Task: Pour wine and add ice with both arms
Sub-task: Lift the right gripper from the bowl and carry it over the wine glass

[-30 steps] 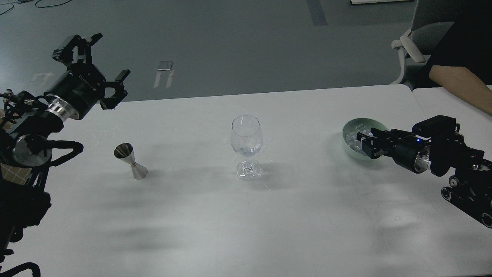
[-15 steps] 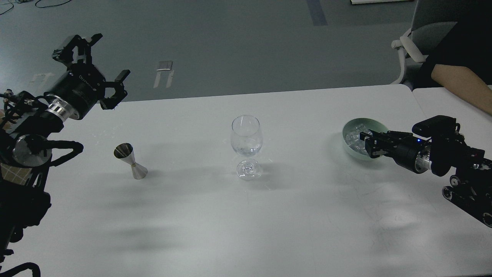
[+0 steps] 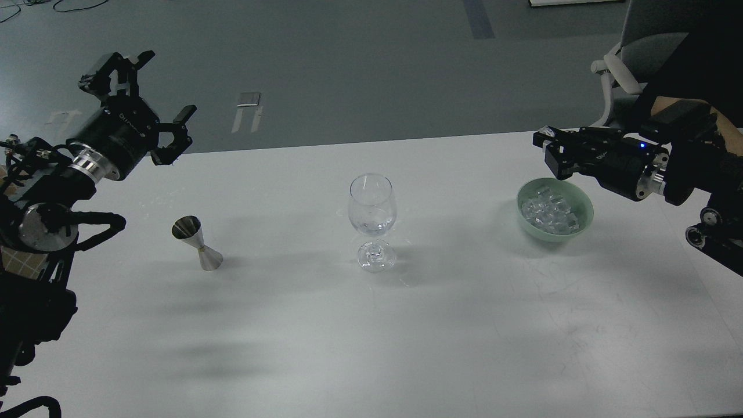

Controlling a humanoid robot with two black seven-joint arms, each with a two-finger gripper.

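Note:
A clear stemmed wine glass (image 3: 372, 212) stands upright at the table's middle. A steel jigger (image 3: 197, 242) stands left of it. A pale green bowl (image 3: 587, 204) at the right holds a heap of clear ice cubes (image 3: 550, 212). My left gripper (image 3: 165, 98) is open and empty, raised above the table's far left edge, well above the jigger. My right gripper (image 3: 547, 148) hovers above the bowl's far rim, pointing left. Its fingers are dark and they hold an ice cube.
The white table (image 3: 371, 325) has its far edge just behind both grippers. A grey chair (image 3: 618, 69) and a person's forearm (image 3: 728, 119) are at the far right, behind my right arm.
My right gripper has risen out of the bowl and moved towards the far edge, uncovering the ice heap. The left arm, glass and jigger have not moved.

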